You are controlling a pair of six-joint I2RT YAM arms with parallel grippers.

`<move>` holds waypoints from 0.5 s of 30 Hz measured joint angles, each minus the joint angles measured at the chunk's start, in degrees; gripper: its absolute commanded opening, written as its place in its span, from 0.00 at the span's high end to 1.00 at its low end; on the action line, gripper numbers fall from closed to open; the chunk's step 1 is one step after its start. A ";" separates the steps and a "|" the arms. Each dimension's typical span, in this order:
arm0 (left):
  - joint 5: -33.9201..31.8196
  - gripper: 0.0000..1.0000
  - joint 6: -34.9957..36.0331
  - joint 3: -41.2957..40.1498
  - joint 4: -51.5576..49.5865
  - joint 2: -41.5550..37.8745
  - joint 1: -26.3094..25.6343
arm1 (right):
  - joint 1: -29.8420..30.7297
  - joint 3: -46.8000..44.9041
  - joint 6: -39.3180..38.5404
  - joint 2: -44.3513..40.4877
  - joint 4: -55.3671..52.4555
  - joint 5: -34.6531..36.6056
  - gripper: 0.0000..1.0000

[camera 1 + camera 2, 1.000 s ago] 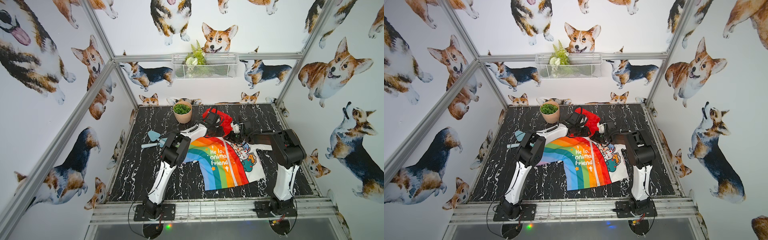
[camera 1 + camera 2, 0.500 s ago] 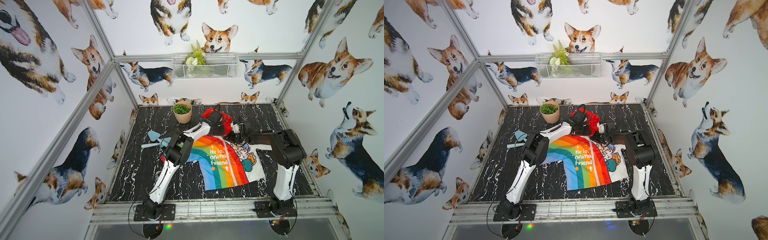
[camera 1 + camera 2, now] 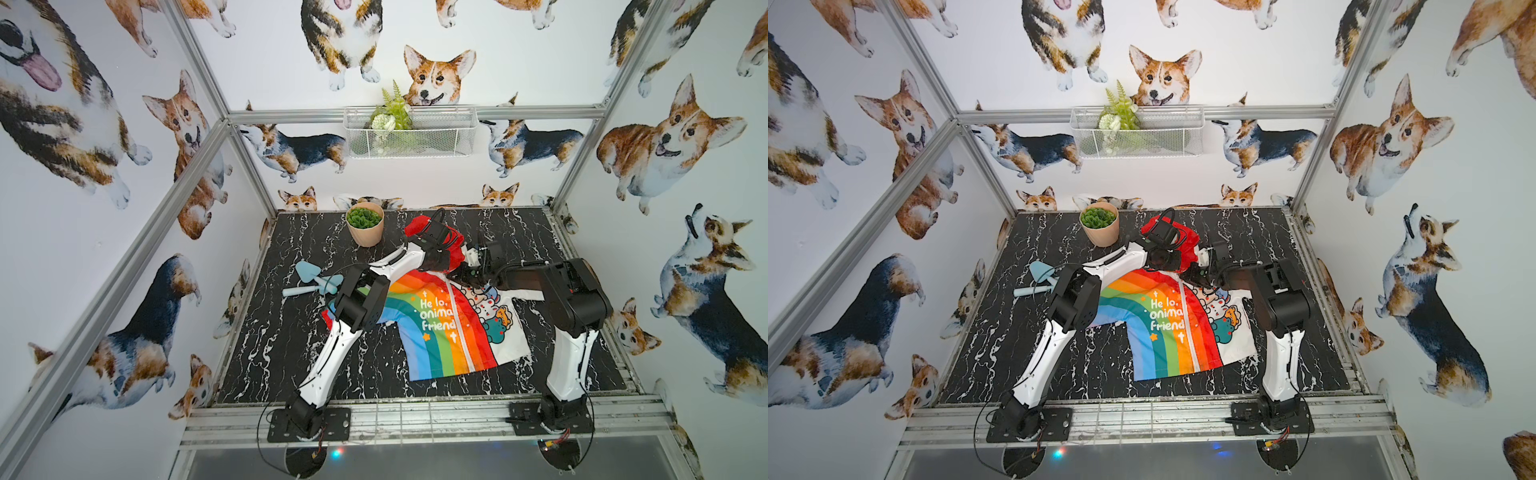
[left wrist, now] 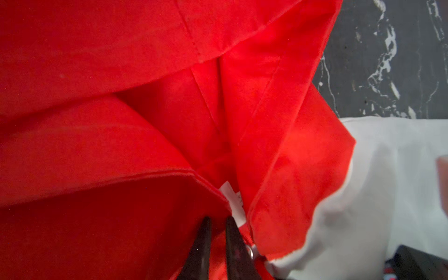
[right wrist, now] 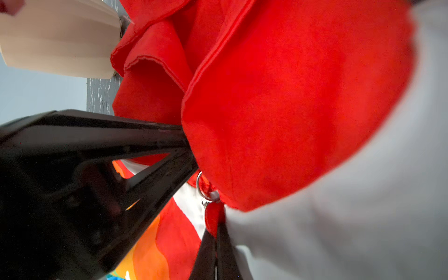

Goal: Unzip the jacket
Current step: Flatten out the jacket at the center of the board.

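Corgi wallpaper [image 3: 436,75] all round, black marbled desk [image 3: 282,340] below, and the jacket [image 3: 440,328] lies flat, front up, between the left arm [image 3: 328,361] and the right arm [image 3: 569,357]. Its red hood [image 3: 415,226] points toward the back wall and its hem toward the front rail, with the rainbow half on the left arm's side and the white cartoon half on the right's. Its white zipper [image 3: 462,328] runs closed down the front as far as both top views show. Both hands meet at the collar, where hood joins body. Left hand [image 4: 217,221] first: two dark fingers almost together, only a sliver between the tips, and red cloth from the hood's edge fills that sliver (a white label [image 4: 232,198] peeks out just beside them), so it is nipping the jacket at the neck. The right wrist view agrees, with those fingers converging on the hood's rim. Right hand [image 5: 215,237]: fingertips pressed tight together on a red pull tab [image 5: 212,218] that hangs from a small silver ring [image 5: 202,185] at the zipper's top. Poses now! Left arm: elbow raised over the rainbow sleeve, white forearm stretched toward the back wall, wrist tipped down into the hood. Right arm: rising from its base, elbow bent sharply, dark forearm roughly level and pointing across toward the left arm, hand over the white shoulder. A potted plant [image 3: 365,226] stands at the back near the hood, and a pale blue trowel [image 3: 313,278] lies beside the left elbow.
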 measured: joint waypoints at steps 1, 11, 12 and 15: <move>-0.22 0.94 0.15 0.07 -0.15 0.00 0.00 | 0.00 -0.09 0.02 -0.02 0.04 0.02 1.00; 0.20 1.00 1.29 -1.92 -0.76 -1.81 0.20 | 0.00 -0.83 -0.02 -1.18 -0.57 1.77 0.89; 0.52 1.00 1.51 -2.45 -0.79 -2.21 0.28 | 0.00 -0.92 -0.02 -1.53 -1.11 2.19 0.87; 1.84 1.00 1.44 -4.44 -0.96 -3.58 0.63 | 0.00 -1.31 -0.20 -3.17 -2.58 3.02 0.81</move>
